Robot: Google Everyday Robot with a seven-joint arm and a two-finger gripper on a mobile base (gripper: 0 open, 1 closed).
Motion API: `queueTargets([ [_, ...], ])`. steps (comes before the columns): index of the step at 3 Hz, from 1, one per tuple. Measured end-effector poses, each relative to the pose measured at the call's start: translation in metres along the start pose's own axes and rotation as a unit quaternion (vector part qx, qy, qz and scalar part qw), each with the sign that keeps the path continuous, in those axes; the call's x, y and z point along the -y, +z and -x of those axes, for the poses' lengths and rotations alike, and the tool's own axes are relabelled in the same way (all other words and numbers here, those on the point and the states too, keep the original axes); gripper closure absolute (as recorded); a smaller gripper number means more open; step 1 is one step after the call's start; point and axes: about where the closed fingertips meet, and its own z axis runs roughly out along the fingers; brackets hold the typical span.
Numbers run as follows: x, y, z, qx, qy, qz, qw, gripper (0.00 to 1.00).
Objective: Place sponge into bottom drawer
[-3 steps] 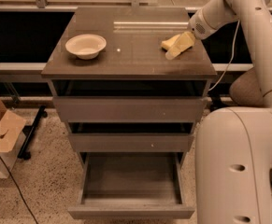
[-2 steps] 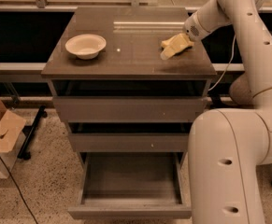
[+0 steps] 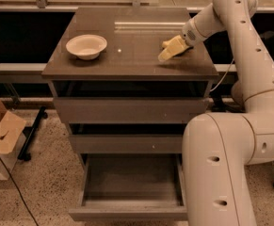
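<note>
My gripper (image 3: 172,50) is at the right side of the cabinet top, low over the surface, at the end of the white arm that reaches in from the right. The gripper's pale yellow fingers show right at its tip, on or just above the top; I cannot tell whether they hold anything. The bottom drawer (image 3: 127,213) is pulled out at the foot of the cabinet, and its tray looks empty. The gripper is far above it and to its right.
A cream round bowl (image 3: 86,46) stands on the left of the cabinet top (image 3: 127,62). The two upper drawers (image 3: 127,111) are pushed in. My white arm and base (image 3: 221,173) stand close to the cabinet's right side. A cardboard box (image 3: 0,135) sits on the floor at left.
The gripper has shifted slightly left and toward the front of the cabinet top. The bowl and the drawers have not moved.
</note>
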Motion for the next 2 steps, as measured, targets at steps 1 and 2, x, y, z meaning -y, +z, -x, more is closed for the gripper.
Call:
queueTargets([
  [1, 0.0028, -0.0054, -0.0054, -0.005, 0.005, -0.003, 1.0000, 0.42],
  [2, 0.0023, -0.0109, -0.0049, -0.008, 0.001, -0.005, 1.0000, 0.73],
])
